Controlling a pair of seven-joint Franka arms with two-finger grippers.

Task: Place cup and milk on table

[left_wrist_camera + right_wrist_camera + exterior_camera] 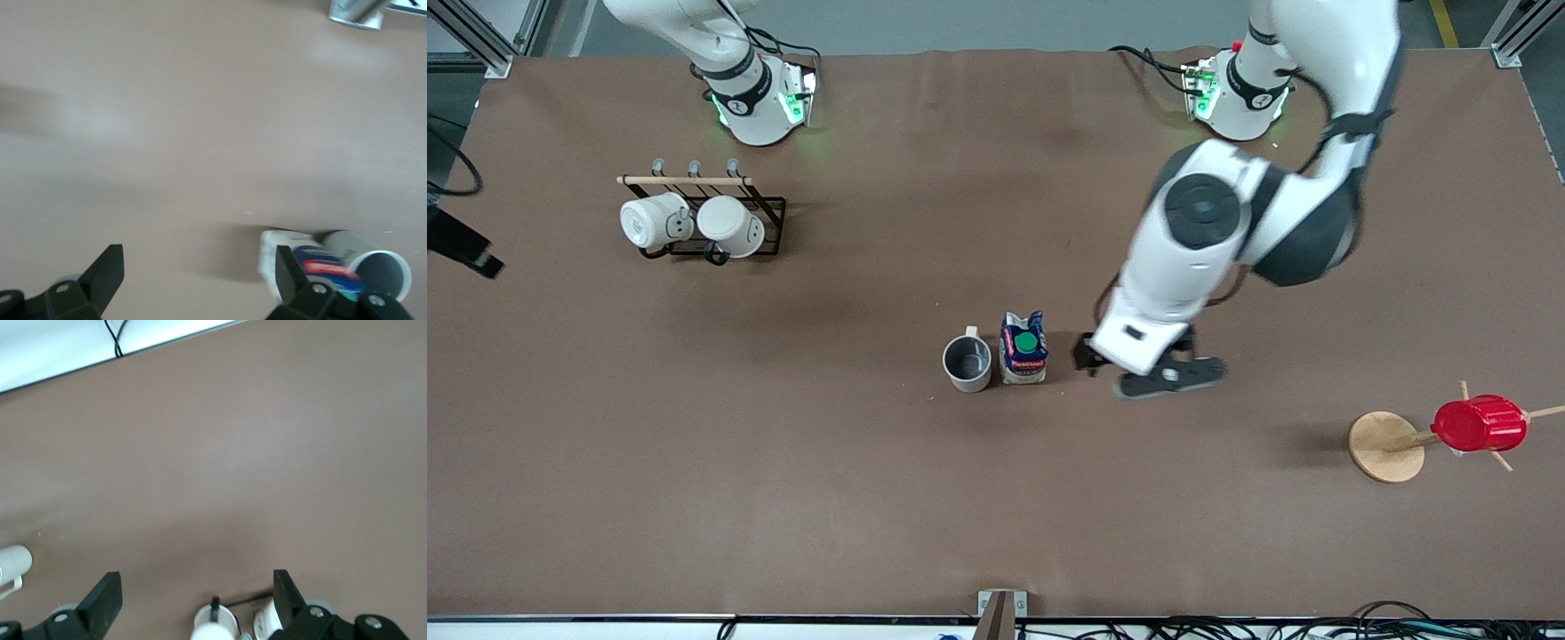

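The pale grey cup (967, 363) stands upright on the brown table (783, 462), near its middle. The milk (1024, 347) stands upright right beside it, toward the left arm's end. My left gripper (1092, 356) hangs over bare table beside the milk, open and empty. In the left wrist view my gripper (199, 270) has its jaws wide apart over bare table, with the milk (313, 261) and cup (373, 267) past one finger. My right gripper (197, 593) is open and empty. It is partly in the front view, at its left edge.
A black wire rack (769, 227) with two white mugs (656, 220) (731, 226) stands near the right arm's base, and the mugs (215, 628) show under the right gripper. A wooden stand (1385, 446) holding a red ribbed cup (1480, 423) is on the left arm's side of the table.
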